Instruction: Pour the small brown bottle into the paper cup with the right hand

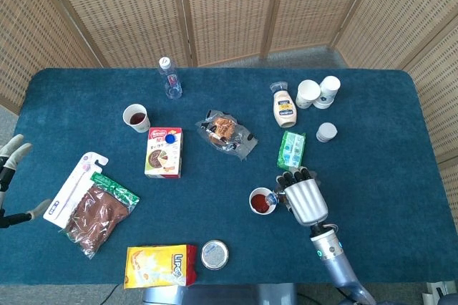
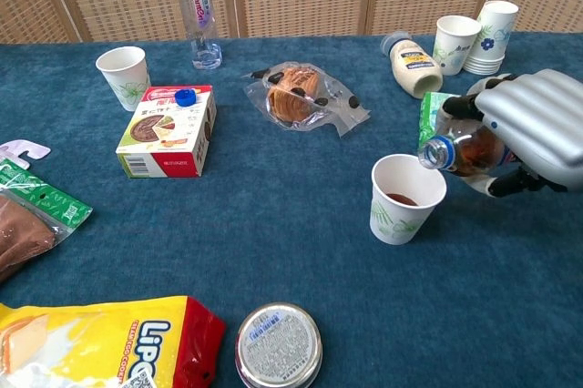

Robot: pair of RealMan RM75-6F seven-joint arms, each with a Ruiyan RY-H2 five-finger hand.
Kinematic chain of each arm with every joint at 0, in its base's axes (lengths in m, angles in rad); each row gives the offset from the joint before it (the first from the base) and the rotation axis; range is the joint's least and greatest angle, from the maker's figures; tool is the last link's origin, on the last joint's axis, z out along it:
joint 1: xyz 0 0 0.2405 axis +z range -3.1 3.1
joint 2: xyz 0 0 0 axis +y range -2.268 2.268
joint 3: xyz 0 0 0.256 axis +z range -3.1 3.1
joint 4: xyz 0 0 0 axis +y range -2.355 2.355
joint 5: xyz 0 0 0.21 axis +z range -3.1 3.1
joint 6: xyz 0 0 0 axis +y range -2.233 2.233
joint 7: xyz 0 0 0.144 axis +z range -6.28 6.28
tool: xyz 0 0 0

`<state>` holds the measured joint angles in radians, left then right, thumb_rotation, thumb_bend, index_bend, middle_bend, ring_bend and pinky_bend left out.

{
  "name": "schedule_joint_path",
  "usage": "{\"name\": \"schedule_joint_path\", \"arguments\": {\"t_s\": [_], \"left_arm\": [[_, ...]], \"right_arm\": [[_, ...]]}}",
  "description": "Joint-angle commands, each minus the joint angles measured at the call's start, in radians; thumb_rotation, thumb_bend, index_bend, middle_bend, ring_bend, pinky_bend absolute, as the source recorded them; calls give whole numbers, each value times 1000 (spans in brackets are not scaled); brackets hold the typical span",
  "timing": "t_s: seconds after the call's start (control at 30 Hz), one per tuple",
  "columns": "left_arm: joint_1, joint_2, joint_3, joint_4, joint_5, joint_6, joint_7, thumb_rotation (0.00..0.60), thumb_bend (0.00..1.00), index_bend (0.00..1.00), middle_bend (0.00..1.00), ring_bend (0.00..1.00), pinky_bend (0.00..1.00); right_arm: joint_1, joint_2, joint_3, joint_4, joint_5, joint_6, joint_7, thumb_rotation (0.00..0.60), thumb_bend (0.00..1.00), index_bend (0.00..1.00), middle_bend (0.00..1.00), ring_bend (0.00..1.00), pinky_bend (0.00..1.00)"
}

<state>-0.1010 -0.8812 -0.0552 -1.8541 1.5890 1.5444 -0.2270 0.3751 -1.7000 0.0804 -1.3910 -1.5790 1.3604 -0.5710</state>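
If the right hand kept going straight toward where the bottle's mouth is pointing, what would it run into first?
Probably the paper cup. The right hand holds the small brown bottle tilted, its open mouth at the cup's near rim, so the bottle's neck would likely meet that rim first. The exact gap is hard to judge.

Blue-clothed table (image 1: 401, 176) under paper cups (image 1: 262, 201), snack packets (image 1: 160, 265), bottles (image 1: 170, 78).

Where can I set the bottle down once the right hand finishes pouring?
The right hand holds the bottle tipped at the paper cup. Bare cloth lies right of the hand toward the table edge, and ahead of the cup, between it and the round tin. It is crowded behind the hand: green packet, white cups, mayonnaise bottle.
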Motion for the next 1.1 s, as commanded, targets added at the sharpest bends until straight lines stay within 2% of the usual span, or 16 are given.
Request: {"name": "schedule_joint_path", "arguments": {"t_s": [0.03,0.7,1.1], "left_arm": [[0,0,0,0,0,0,-1,600,235,0,0,0,0],[-2,1,2,-2,1,-4,1,600,234,0,0,0,0],[-2,4,2,-1,1,-4,-6,600,234,0,0,0,0]], "right_arm": [[-3,-15,3,2,6,6,-27,600,976,483,554,289,737],[-3,-38,9,33,-7,37,-107,600,978,487,553,304,737],[0,-46,-7,81,-53,59,-138,600,976,485,554,303,736]]}}
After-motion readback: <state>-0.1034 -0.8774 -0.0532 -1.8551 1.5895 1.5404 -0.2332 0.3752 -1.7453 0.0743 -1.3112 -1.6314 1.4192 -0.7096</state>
